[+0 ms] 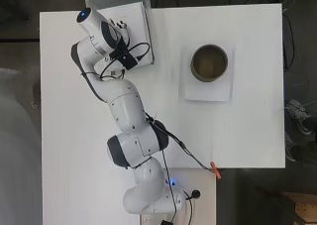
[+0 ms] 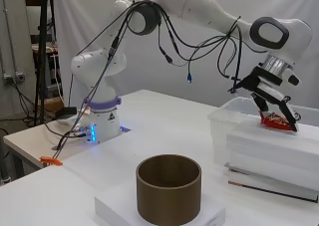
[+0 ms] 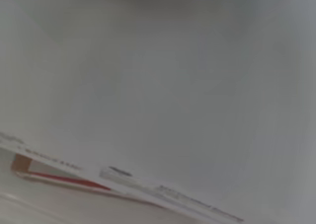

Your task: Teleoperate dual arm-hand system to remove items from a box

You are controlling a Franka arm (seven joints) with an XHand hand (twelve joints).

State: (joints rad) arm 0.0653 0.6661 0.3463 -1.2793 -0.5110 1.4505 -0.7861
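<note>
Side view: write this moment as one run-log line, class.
robot hand: shut on red packet | place: over clear box | brown cylinder: on white pad, untouched | stage: item being lifted out

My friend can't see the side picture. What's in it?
The robot's hand holds a small red packet over a clear box at the right. In front, a brown round cup stands empty on a white pad.

The clear bin (image 2: pixel 234 131) is standing open-topped, its walls hemming in the white stack (image 2: pixel 279 149) that is filling it. The brown cylinder (image 2: pixel 169 188) is sitting well apart, leaving bare surface (image 1: pixel 163 116) lying open between them.
</note>
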